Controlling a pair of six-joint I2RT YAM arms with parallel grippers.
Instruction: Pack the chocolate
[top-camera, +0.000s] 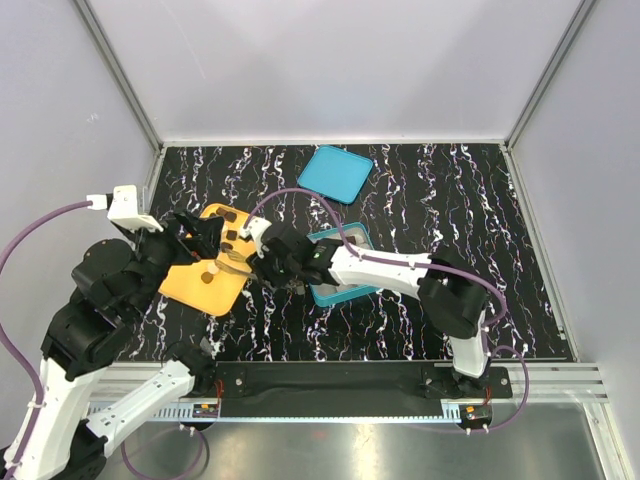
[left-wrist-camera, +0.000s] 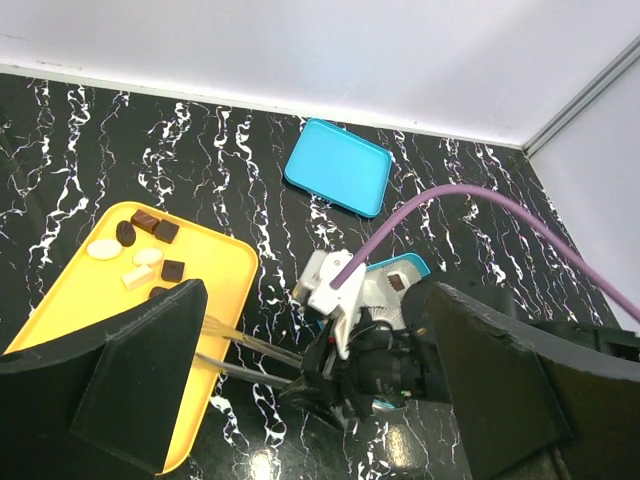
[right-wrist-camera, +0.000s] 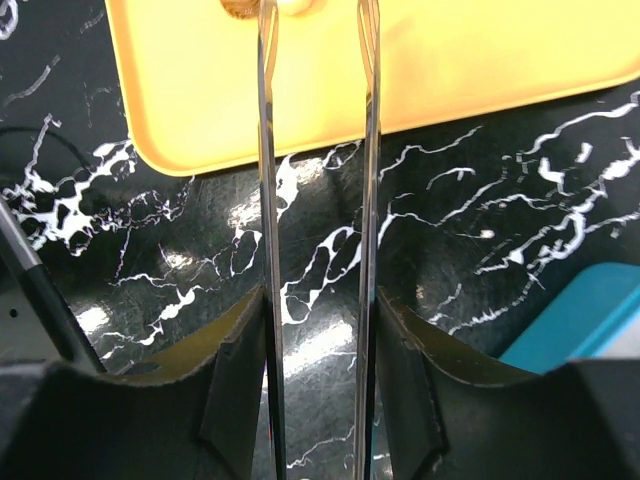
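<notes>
Reaching over the rim of the yellow tray (right-wrist-camera: 480, 80), my right end effector (right-wrist-camera: 315, 20) has its two thin tines spread. A pale piece at the top edge of the wrist view sits between them without filling the gap, so I judge nothing is pinched yet. The chocolate (left-wrist-camera: 147, 257) lies loose on that tray, dark and pale pieces close together. The teal box (top-camera: 355, 293) waits just beside the tray, its lid (left-wrist-camera: 337, 167) well apart toward the back. I take this as the pick-up step: next I should close gently on the pale piece, lift above the rim, then swing right to the box. My left end effector (left-wrist-camera: 320, 295) hangs wide open over the same tray, crowding me; the bare bench (top-camera: 450, 200) to the right gives freer room
</notes>
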